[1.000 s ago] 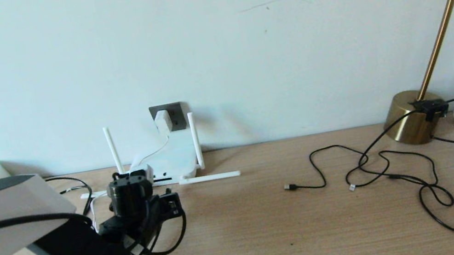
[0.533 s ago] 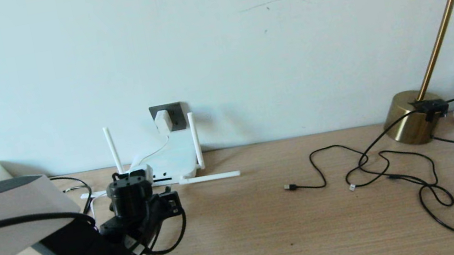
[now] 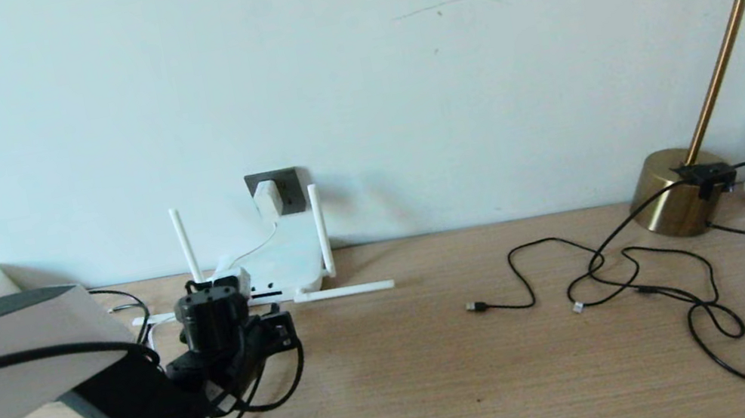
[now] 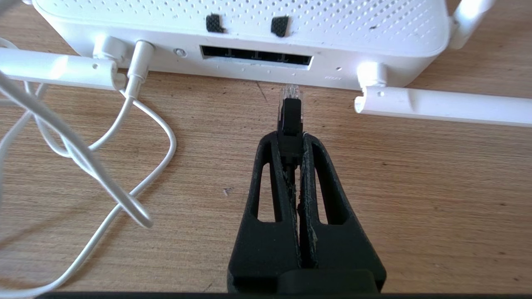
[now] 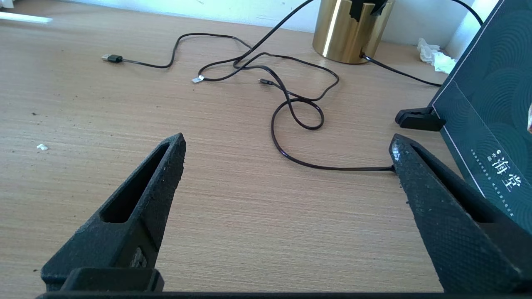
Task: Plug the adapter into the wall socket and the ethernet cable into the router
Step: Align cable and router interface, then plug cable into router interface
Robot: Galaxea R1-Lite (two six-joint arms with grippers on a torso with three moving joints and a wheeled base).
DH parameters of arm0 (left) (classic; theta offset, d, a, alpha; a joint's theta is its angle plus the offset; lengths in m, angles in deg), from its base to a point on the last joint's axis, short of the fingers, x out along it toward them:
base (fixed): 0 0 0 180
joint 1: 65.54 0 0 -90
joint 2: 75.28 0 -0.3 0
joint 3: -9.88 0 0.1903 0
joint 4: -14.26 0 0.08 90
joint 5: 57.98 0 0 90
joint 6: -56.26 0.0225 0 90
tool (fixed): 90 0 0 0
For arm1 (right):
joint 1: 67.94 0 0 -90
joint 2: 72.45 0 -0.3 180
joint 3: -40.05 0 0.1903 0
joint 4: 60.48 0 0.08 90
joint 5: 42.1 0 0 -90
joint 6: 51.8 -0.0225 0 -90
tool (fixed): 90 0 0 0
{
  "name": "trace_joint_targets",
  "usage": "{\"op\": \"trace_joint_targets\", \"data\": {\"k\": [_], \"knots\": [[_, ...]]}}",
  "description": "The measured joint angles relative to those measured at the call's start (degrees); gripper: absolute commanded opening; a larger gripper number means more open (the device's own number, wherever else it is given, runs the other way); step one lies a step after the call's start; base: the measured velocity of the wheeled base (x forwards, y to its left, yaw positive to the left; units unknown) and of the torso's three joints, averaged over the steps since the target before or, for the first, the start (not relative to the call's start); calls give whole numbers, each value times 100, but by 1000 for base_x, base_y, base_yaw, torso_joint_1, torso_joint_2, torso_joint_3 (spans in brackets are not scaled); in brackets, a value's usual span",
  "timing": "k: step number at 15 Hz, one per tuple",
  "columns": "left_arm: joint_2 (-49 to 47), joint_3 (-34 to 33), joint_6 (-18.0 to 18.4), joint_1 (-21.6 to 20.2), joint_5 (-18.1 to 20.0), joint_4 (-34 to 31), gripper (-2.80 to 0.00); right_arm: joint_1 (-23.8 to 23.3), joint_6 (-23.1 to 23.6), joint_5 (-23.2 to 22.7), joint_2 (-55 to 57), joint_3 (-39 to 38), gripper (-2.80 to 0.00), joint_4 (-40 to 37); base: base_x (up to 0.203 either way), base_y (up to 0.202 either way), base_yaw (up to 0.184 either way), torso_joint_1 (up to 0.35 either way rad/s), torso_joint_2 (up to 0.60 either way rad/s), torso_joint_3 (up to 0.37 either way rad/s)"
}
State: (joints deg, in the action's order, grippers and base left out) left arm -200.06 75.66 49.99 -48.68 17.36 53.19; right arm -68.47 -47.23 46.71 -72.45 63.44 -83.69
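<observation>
Adapter (image 3: 266,198) sits in the wall socket (image 3: 283,182), so that half of the task looks complete. Left gripper (image 4: 291,139) is clamped on the ethernet cable (image 4: 291,116) just behind its clear plug, which projects forward, presumably so the tip can enter a port unobstructed. Plug tip lies just short of the router (image 4: 249,25), facing its port row (slightly towards one end). Right gripper (image 5: 286,153) hovers over the desk (image 5: 232,216), fingers spread wide, idle.

My left arm (image 3: 9,365): white shell, black wrist.
Looped black cables; my grippers' (image 4: 292,139) fingers are black, slotted, textured.
</observation>
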Motion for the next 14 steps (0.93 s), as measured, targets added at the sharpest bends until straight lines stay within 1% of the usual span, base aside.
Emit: {"op": "trace_joint_targets", "data": {"k": [14], "knots": [[-197,245,19,-18,9,-11,-280,0,0,-2,0,-2,0,0,0,0,0,0,0,0]]}}
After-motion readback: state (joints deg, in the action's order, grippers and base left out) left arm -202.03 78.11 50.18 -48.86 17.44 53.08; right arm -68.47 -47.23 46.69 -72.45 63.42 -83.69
